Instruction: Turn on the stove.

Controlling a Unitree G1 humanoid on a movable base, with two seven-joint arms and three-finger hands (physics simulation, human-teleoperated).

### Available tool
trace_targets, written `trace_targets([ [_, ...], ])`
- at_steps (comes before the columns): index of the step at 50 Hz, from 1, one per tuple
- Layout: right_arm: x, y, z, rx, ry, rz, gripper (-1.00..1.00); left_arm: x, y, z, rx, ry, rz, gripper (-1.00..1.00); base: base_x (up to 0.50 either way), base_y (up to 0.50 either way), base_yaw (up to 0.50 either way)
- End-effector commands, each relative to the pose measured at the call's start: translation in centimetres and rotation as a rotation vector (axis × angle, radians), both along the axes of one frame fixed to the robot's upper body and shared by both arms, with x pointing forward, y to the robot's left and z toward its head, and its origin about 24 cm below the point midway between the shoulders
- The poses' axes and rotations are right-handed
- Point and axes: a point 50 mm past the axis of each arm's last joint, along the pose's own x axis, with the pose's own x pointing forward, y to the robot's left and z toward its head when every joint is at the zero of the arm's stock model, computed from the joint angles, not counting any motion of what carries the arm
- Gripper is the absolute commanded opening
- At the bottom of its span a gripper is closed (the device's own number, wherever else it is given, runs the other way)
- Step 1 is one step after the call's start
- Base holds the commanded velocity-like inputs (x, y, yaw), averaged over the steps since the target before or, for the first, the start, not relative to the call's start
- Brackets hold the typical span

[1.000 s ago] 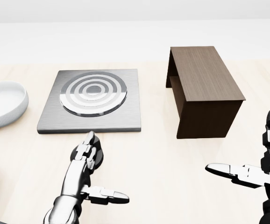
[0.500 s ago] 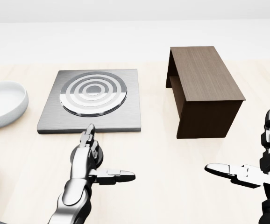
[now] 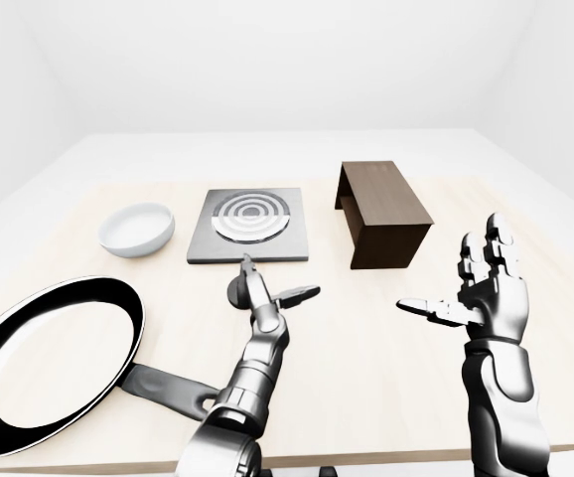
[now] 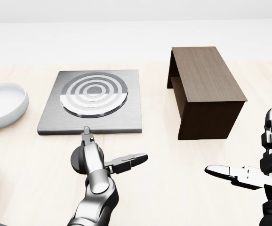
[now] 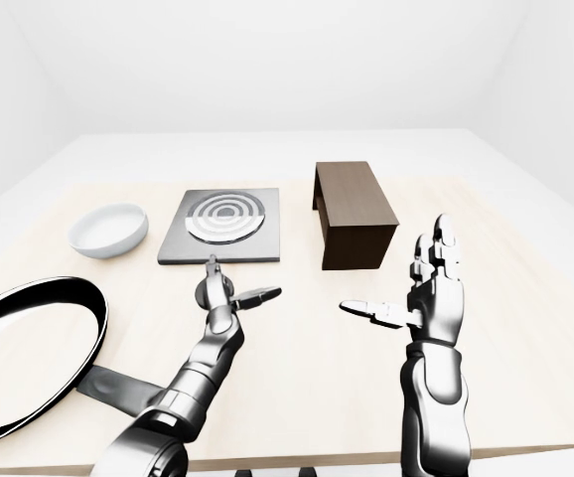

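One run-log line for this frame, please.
phase: reaching for stove | left hand: open, over dark round knob below stove | right hand: open, idle | pan: untouched

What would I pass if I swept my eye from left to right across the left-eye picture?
Shiny black frying pan → white ceramic bowl → flat grey metal stove plate with ringed burner → dark brown wooden box-shaped stand → robot's open right hand.
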Motion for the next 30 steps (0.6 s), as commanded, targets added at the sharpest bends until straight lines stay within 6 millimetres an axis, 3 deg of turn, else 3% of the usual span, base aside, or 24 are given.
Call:
trace_targets([
  [1, 0.0, 0.2, 0.0, 0.000, -0.002, 0.007, 1.00, 1.4, 5.9, 1.3, 0.161, -0.079, 0.090, 1.00, 0.00, 0.00, 0.00],
  [22, 0.0, 0.4, 0.4, -0.004, -0.018, 0.017, 1.00, 0.7, 4.9, 3.3, 0.212, -0.216, 0.055, 1.00, 0.00, 0.00, 0.00],
  [30, -0.1, 0.4, 0.5, -0.002, -0.022, 0.018, 1.00, 0.3, 2.5, 5.2, 0.214, -0.318, 0.000, 1.00, 0.00, 0.00, 0.00],
])
